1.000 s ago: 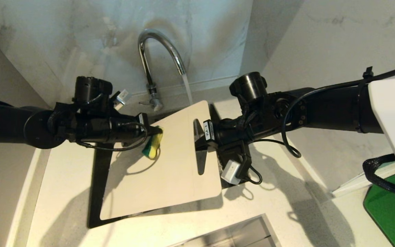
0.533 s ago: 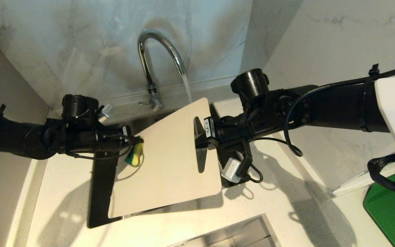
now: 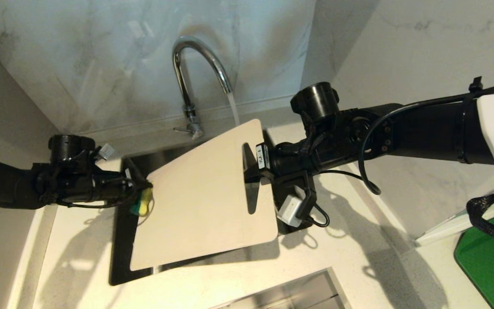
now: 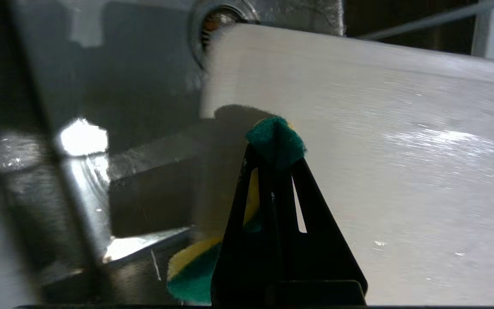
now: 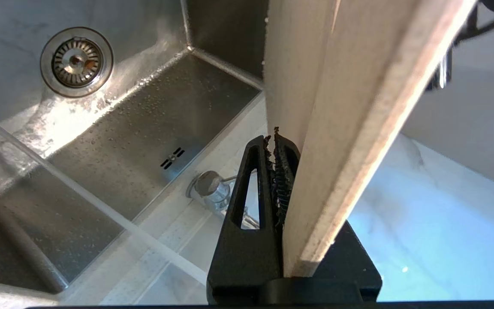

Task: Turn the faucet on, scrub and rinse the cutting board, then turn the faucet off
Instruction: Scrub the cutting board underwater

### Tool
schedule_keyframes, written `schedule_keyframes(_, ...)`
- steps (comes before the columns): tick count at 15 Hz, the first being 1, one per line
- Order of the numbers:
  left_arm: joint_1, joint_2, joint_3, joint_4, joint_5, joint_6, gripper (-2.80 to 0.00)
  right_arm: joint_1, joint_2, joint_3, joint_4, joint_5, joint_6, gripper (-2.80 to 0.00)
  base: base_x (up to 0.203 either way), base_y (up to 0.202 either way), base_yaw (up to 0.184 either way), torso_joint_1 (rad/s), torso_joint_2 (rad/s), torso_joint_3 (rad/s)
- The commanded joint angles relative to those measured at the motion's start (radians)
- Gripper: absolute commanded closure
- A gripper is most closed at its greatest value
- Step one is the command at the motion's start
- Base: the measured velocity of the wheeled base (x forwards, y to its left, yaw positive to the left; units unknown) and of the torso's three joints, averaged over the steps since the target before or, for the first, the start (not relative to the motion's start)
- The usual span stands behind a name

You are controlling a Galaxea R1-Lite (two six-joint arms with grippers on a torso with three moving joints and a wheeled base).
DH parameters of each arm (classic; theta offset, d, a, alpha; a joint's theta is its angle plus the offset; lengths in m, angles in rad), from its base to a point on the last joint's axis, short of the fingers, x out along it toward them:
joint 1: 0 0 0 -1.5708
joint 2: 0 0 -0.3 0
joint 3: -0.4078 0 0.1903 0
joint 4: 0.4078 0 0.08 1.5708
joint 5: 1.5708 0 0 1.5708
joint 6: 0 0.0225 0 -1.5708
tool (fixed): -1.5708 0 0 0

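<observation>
Over the steel sink (image 3: 127, 266), your left gripper (image 3: 144, 198), pinching a yellow-green sponge (image 3: 143, 204), sits centre-left at the left edge of the pale beige cutting board (image 3: 200, 206), whose slotted end your right gripper (image 3: 250, 171) clamps at centre.

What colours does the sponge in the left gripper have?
The sponge is yellow with a green scrubbing layer; the head view shows it best.

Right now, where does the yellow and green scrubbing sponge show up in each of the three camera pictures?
Head view: yellow and green scrubbing sponge sits at the pale beige cutting board's left edge, pinched by the left claw.
Left wrist view: sponge pokes out beyond the fingertips, against the board.
Right wrist view: not in it.
Shared landmark: the board.
</observation>
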Motion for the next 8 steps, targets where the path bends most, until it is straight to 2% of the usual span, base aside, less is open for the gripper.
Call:
schedule_keyframes(1,0.052,0.001,0.005,-0.003,-0.029,-0.005,0.0,0.0,-0.004,-0.001,-0.006,0.002,-0.009,0.0,0.0,0.0,0.0,0.0,0.0,0.0)
schedule_keyframes(5,-0.002,-0.064,0.005,-0.003,-0.03,-0.05,0.0,0.0,-0.013,0.006,-0.023,0.002,0.005,0.0,0.0,0.0,0.0,0.0,0.0,0.0)
schedule_keyframes(8,-0.099,-0.17,0.006,0.007,-0.026,-0.124,0.0,0.0,-0.013,0.014,-0.026,0.002,0.005,0.0,0.0,0.0,0.0,0.0,0.0,0.0)
